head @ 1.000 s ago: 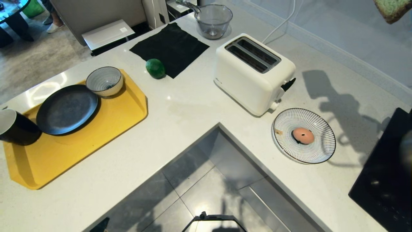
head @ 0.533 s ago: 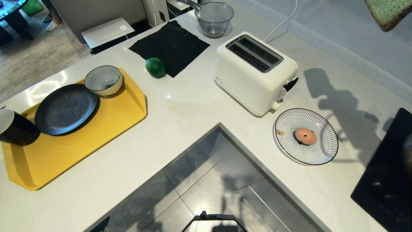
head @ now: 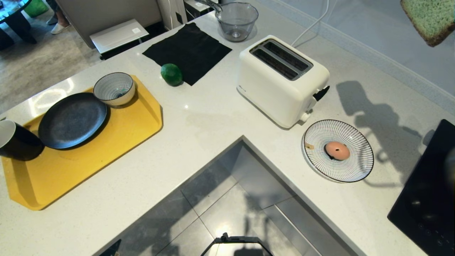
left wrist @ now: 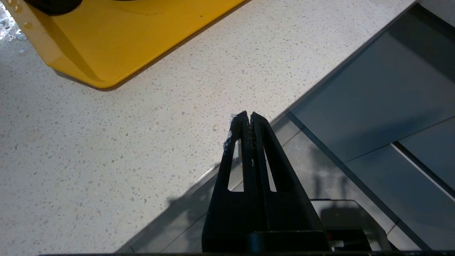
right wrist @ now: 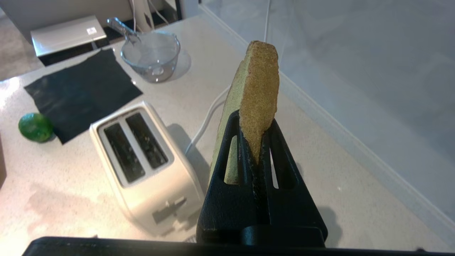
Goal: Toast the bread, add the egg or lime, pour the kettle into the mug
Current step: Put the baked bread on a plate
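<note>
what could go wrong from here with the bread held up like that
1. The right tool pinches only one corner of the bread, so the slice could swing or slip out on the way.
2. The toaster has narrow slots and the slice looks thick; if it comes down tilted, it may catch on the slot rim.
3. The plate with the egg sits close beside the toaster; a low arm path might knock it.

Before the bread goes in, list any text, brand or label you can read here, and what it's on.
No text can be read.
Toaster: small grey mark low on its side, too small to read.
Striped plate: small tan sticker by the rim, no legible words.
Flat white box behind the counter: small label, blurred.
Black cooktop: faint control symbols, unreadable.
</note>
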Available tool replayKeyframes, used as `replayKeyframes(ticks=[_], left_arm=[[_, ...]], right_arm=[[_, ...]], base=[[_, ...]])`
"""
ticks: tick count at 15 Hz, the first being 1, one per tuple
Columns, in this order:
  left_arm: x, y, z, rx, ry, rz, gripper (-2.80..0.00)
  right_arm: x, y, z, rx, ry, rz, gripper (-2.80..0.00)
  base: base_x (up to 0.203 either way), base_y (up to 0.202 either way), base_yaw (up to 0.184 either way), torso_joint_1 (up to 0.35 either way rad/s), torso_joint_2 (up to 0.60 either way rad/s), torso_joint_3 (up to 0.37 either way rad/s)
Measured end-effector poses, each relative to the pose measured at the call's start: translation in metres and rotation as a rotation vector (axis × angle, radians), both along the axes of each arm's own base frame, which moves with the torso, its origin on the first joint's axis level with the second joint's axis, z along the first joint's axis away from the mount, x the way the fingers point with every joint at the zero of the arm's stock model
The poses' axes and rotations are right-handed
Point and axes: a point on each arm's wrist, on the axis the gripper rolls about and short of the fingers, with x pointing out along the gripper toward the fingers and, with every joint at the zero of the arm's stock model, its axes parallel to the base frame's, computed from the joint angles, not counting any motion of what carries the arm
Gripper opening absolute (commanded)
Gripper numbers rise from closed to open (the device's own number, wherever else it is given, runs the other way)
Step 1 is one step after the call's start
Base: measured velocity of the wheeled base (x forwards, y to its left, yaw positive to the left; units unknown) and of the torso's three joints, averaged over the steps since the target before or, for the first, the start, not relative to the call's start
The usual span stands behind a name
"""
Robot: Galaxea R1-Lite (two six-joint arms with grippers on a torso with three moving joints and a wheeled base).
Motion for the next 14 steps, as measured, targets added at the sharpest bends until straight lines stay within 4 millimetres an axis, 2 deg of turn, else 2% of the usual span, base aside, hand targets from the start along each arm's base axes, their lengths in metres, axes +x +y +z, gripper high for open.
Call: replayKeyframes(ticks=[4,10,12,14], left_arm=[[0.000,0.000,0.000,0.000,0.000,0.000,-2.80],[0.000,0.000,0.000,0.000,0.000,0.001,-2.80],[0.000,0.002,0.000,-0.005,0.000,0.095,-2.80],[-0.001,0.008,0.000,-0.017,0.000,0.355,-2.80]], right_arm=[[-0.008,-0.002,-0.004,0.029,0.027,0.011,-2.80],[-0.009,-0.002,-0.011,0.019,0.052,0.015,-2.80],[-0.007,-0.002,-0.011,0.011,0.050,0.010,-2.80],[-0.004,-0.001,-0.011,-0.011,0.054,0.003,-2.80]], base=[[0.000,0.000,0.000,0.000,0.00,0.000],[0.000,0.000,0.000,0.000,0.00,0.000],[0.000,0.000,0.000,0.000,0.00,0.000],[0.000,0.000,0.000,0.000,0.00,0.000]])
